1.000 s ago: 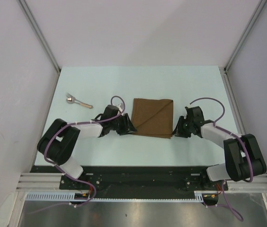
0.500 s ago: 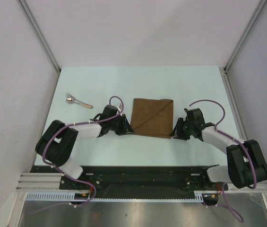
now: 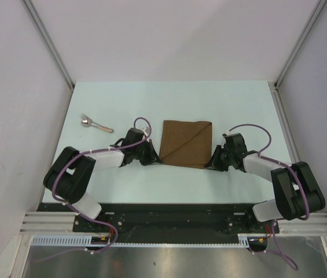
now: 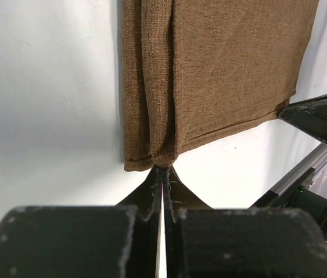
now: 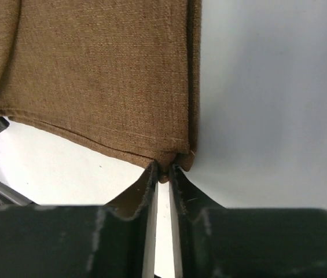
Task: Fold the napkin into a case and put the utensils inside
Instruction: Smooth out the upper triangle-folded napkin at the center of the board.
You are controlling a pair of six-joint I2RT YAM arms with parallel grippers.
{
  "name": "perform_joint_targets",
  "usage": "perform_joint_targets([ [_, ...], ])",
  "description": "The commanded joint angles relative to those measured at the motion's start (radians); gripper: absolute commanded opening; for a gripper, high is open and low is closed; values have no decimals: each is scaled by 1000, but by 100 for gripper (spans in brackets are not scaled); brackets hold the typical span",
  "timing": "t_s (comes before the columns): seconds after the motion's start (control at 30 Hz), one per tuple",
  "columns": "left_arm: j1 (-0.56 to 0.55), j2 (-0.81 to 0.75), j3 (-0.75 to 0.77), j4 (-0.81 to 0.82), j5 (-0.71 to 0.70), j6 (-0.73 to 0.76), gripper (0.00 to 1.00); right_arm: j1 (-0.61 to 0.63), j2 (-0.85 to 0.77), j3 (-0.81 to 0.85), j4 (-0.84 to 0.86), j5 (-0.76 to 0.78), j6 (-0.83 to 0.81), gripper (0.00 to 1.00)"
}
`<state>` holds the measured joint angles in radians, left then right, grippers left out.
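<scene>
At the middle of the table [image 3: 169, 98] the napkin [image 3: 186, 143] lies flat, a brown square with a diagonal crease across it and a doubled layer showing along its left edge. The left gripper [image 3: 151, 155] sits at the napkin's near-left corner; its wrist view shows the jaws pressed together with the cloth corner bunched and pinched at their tips. The right gripper [image 3: 212, 162] is at the near-right corner, and its wrist view shows the jaws almost together, a thin slit between them lower down, with the corner of the cloth nipped between the tips. The utensils [image 3: 95, 124] rest well apart from the napkin, at the far left of the table, untouched. The step in hand looks like pinching and straightening both near corners of the already folded napkin, so the case is taking shape but the utensils are not yet inside. The next move probably calls for both arms to lift together, keep the near edge taut and level between them, and carry it toward the far edge, setting it down squarely so the layers do not skew or slip from either pinch.
</scene>
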<state>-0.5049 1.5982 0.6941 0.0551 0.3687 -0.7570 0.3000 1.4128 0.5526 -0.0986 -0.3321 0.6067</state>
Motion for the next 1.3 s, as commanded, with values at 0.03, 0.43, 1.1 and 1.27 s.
perform_joint_targets([
  [0.03, 11, -20, 24, -26, -20, 33, 0, -9, -7, -2, -52, 80, -10, 10],
  [0.43, 19, -32, -12, 8, 12, 15, 0, -65, -45, -6, -79, 74, -41, 15],
  [1.1, -9, -56, -62, 25, 44, 4, 30, -62, -109, 110, -208, 125, -100, 34],
  [1.27, 2, -57, -31, -6, 32, 21, 35, -53, 0, 159, -168, 117, -116, 24],
])
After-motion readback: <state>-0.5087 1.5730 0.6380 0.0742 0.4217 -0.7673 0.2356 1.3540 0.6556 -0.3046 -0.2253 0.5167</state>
